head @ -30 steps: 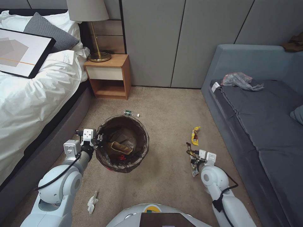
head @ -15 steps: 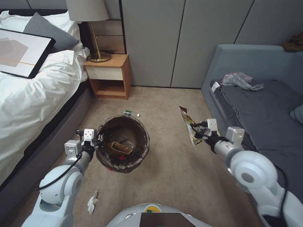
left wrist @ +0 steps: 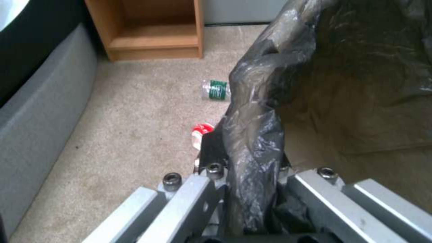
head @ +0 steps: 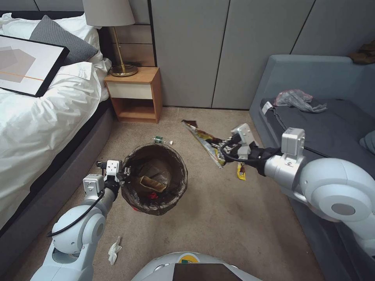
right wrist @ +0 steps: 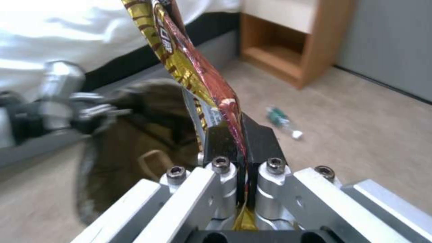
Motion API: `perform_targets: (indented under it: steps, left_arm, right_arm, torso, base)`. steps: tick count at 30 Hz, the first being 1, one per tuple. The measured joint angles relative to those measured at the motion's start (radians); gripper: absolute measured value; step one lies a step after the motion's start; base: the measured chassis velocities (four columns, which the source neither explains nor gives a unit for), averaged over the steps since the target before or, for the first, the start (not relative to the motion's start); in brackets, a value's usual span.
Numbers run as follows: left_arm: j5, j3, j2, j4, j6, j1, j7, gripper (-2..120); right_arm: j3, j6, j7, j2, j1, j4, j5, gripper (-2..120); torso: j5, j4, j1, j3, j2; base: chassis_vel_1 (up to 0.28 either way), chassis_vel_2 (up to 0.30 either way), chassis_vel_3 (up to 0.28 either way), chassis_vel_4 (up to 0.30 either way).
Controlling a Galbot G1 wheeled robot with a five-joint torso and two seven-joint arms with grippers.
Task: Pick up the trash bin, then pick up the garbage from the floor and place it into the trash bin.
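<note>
- Trash bin: a round pail lined with a crinkly dark bag, hanging beside the bed, with the left gripper clamped on its rim.
- Right gripper: pinched tight on a long, flat, glossy yellow-and-red wrapper, held in the air between sofa and bin.
- The step in hand seems to be the carry; next the wrapper must hang over the bin's mouth.
- Small bottle, yellow wrapper and tissue lie on the carpet.

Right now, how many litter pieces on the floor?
4: green-labelled bottle near nightstand; yellow wrapper beneath right gripper; white tissue at robot's left; red-and-white scrap under trash bin. Bin may hide more. Excludes held snack wrapper.
</note>
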Motion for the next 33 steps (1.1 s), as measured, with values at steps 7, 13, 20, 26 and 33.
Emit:
perform_targets:
  steps: [7,13,20,26,33]
  left_arm:
    - [0.003,0.002,-0.004,0.006,0.0,-0.007,0.005,0]
    - [0.003,-0.004,-0.002,0.009,0.0,-0.009,0.008,0]
    - [-0.002,-0.023,0.0,0.008,0.0,-0.01,0.011,0]
    - [-0.009,-0.039,0.006,0.008,0.0,-0.011,0.012,0]
    - [-0.011,-0.039,0.004,0.007,0.0,-0.012,0.012,0]
  right_arm:
    - [-0.32,0.0,-0.038,0.016,0.288,-0.086,0.022,0]
    - [-0.684,0.001,0.019,0.187,0.559,-0.196,0.012,0]
    - [-0.843,0.025,0.086,0.376,0.599,-0.326,-0.032,0]
    - [-0.862,0.02,0.068,0.434,0.54,-0.417,-0.095,0]
    - [-0.86,0.018,0.054,0.436,0.506,-0.429,-0.138,5]
  torso:
    - [-0.0001,0.0,0.0,0.0,0.0]
    - [-0.0005,0.0004,0.0,0.0,0.0]
    - [-0.0005,0.0004,0.0,0.0,0.0]
    - [-0.0003,0.0,0.0,0.0,0.0]
    - [-0.0003,0.0,0.0,0.0,0.0]
  base:
    - [0.0,0.0,0.0,0.0]
    - [0.0,0.0,0.0,0.0]
    - [0.0,0.0,0.0,0.0]
    - [0.0,0.0,0.0,0.0]
    - [0.0,0.0,0.0,0.0]
